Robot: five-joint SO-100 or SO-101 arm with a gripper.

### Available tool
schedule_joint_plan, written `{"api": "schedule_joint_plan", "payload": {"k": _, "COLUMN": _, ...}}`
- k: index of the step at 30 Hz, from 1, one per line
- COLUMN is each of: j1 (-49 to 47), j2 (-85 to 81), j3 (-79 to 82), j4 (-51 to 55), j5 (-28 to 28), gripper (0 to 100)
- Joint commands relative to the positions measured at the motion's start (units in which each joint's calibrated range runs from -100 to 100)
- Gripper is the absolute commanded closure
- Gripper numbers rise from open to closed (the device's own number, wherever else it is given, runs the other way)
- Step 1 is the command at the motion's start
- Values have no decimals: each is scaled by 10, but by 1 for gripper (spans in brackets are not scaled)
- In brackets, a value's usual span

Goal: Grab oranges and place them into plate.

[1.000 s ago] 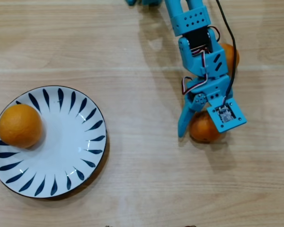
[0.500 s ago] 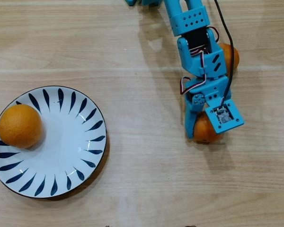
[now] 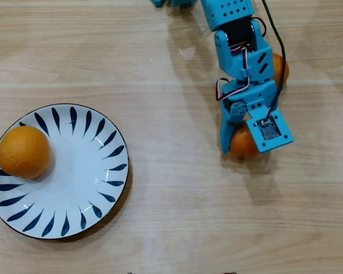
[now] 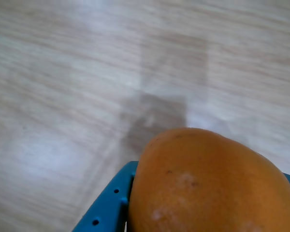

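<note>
A large orange (image 3: 24,152) lies on the left side of the white plate with blue leaf strokes (image 3: 86,171). My blue gripper (image 3: 238,149) is at the right of the table, shut on a smaller orange (image 3: 243,144) that shows between the jaws. In the wrist view this orange (image 4: 208,183) fills the lower right, with blue fingers (image 4: 106,210) pressed on both sides of my gripper (image 4: 203,198). The table under it is blurred. A third orange (image 3: 280,67) is partly hidden behind the arm at the upper right.
The light wooden table (image 3: 171,217) lies bare between the plate and the arm. A black cable (image 3: 278,40) runs along the arm's right side.
</note>
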Motion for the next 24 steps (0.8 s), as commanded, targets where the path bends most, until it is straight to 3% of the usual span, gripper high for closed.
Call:
{"api": "schedule_joint_plan", "payload": {"k": 1, "j1": 20, "j2": -99, "j3": -6, "j4": 50, "j5": 16, "gripper": 73}}
{"api": "schedule_joint_plan", "payload": {"k": 10, "j1": 141, "j2": -201, "j3": -15, "j4": 197, "j5": 109, "gripper": 73}}
{"api": "schedule_joint_plan", "payload": {"k": 16, "j1": 244, "j2": -220, "j3": -16, "j4": 217, "j5": 176, "gripper": 73}}
{"api": "schedule_joint_plan", "payload": {"k": 24, "j1": 340, "j2": -187, "j3": -21, "j4": 210, "j5": 222, "gripper": 73}}
